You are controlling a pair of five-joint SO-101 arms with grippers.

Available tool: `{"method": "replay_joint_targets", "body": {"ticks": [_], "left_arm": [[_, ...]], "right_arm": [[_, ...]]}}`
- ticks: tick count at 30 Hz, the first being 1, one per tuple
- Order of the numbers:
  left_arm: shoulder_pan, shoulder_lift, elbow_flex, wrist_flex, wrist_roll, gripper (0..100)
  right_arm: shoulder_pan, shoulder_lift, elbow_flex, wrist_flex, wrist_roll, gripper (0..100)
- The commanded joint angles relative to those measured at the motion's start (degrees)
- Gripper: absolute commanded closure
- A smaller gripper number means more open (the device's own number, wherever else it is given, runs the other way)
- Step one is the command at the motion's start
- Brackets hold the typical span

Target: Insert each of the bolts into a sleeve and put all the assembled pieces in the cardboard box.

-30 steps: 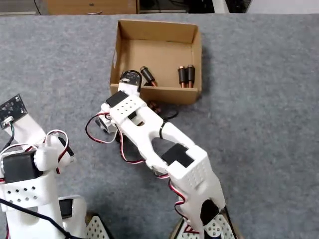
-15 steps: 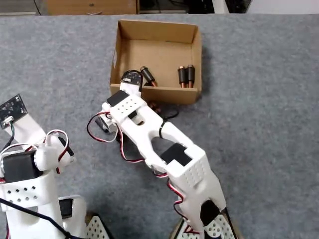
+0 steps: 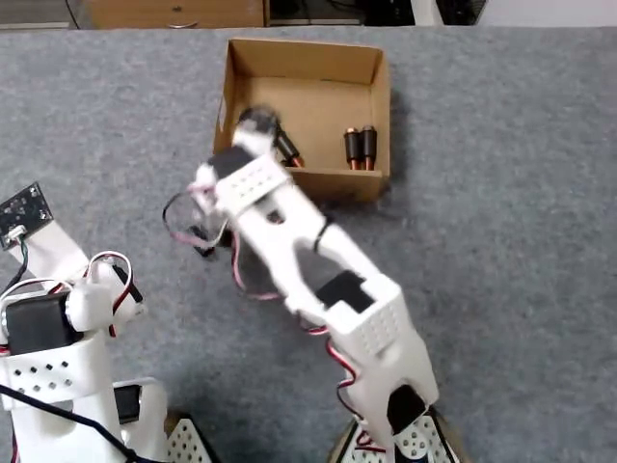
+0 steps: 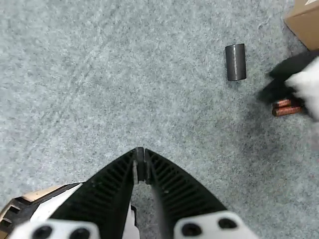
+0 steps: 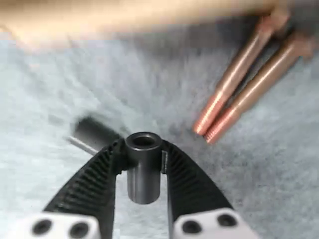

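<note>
A: Right hand first?
B: Right hand (image 5: 143, 149) clamped on a dark sleeve (image 5: 143, 181). The sleeve stands upright between the fingers, open bore towards the wrist camera.

A: What's next to it?
B: Two copper bolts (image 5: 238, 74) lie side by side on the grey desk (image 5: 279, 164), near the hand and apart from it. On the hand's other side is a second sleeve (image 5: 92, 132), blurred, close by the finger. The cardboard box (image 3: 333, 183) has its wall just beyond all that.

A: Left hand?
B: Left hand (image 4: 140, 167) has its fingers together with nothing between them. It hangs over bare desk. In its own view the second sleeve lies flat well ahead, and the bolts lie farther right by the box corner.

A: Overhead?
B: The right arm (image 3: 318, 270) stretches to the box's near left corner, its tip blurred there. The left arm (image 3: 58, 328) sits back at the desk's near left, well apart from the box.

A: Box contents?
B: Assembled pieces (image 3: 361, 147): two side by side against the near wall, a third near the left, partly hidden by the right arm.
</note>
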Motion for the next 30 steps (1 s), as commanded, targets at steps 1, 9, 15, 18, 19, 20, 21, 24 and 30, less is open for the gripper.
{"method": "replay_joint_targets", "body": {"ticks": [1, 9, 15, 18, 19, 20, 21, 24, 30], "left_arm": [[-0.26, -0.57, -0.79, -0.88, 0.0, 98], [-0.18, -0.57, -0.7, -0.88, 0.0, 98], [-0.18, -0.48, -0.7, -1.05, 0.0, 98], [-0.26, -0.48, -0.53, -4.48, -0.7, 98], [-0.26, -0.48, -0.7, -5.63, -1.67, 98], [-0.18, -0.48, -0.79, -6.68, -2.9, 98], [-0.18, -0.48, -1.14, -7.38, -3.96, 98], [-0.09, 0.13, -3.96, -7.82, -5.89, 98], [5.19, 0.22, -6.24, -13.63, -6.51, 98]], "right_arm": [[4.79, -6.55, -10.33, 4.22, 0.0, 99.7], [10.51, -9.54, -25.01, 10.11, 4.57, 99.7], [12.97, -11.65, -36.0, 15.91, 9.23, 99.7], [15.52, -12.97, -41.1, 18.29, 9.41, 99.7], [17.01, -13.58, -42.51, 18.46, 9.41, 99.7], [18.68, -14.37, -43.74, 18.55, 9.49, 99.7], [20.35, -15.52, -44.97, 18.55, 9.93, 99.7], [27.12, -19.47, -47.96, 17.67, 14.07, 99.7], [45.85, -24.48, -53.49, 16.79, 18.81, 99.7]]}}
